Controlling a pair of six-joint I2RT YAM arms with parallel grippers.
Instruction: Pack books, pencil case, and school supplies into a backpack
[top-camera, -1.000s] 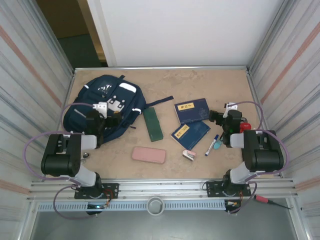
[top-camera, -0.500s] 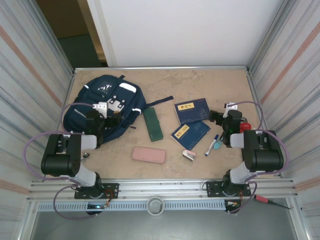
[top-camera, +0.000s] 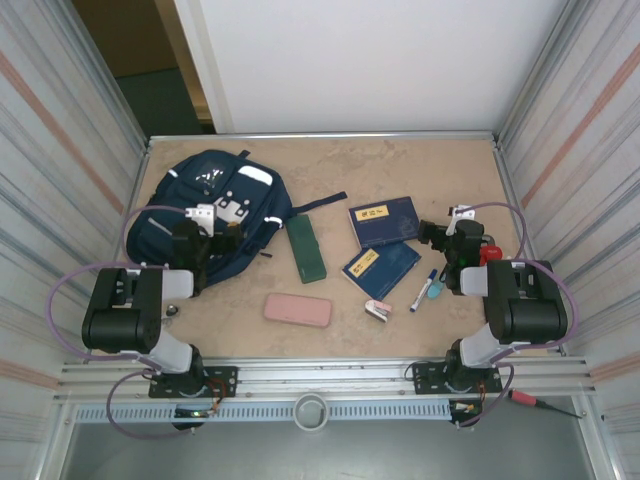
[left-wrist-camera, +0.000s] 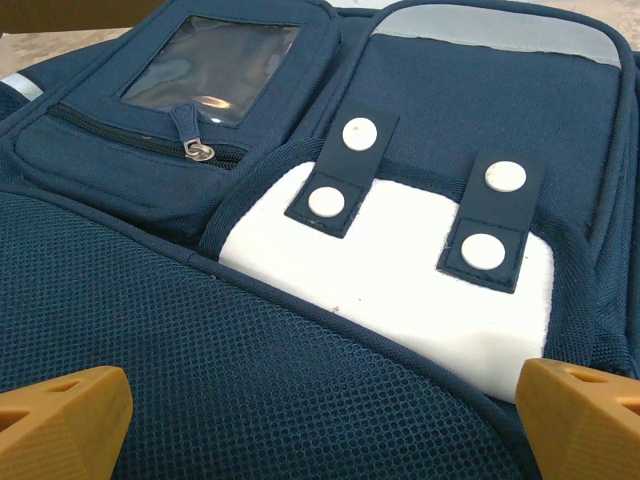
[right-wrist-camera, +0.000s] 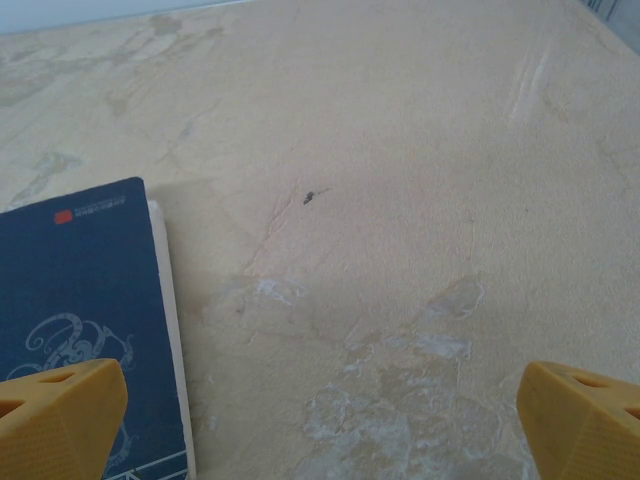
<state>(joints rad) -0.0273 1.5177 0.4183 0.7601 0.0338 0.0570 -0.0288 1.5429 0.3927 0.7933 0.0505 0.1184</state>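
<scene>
The navy backpack lies flat at the far left, and its white patch with snap straps and zip pocket show in the left wrist view. My left gripper hovers open just over its mesh panel, holding nothing. Two navy books lie right of centre. The pink pencil case sits near the front. A blue-and-white marker, a teal item and a pink-and-white item lie front right. My right gripper is open over bare table beside a book.
A narrow dark green box lies between backpack and books, with a dark strap trailing toward it. Striped curtains close in both sides. A red-handled screwdriver rests on the front rail outside the table.
</scene>
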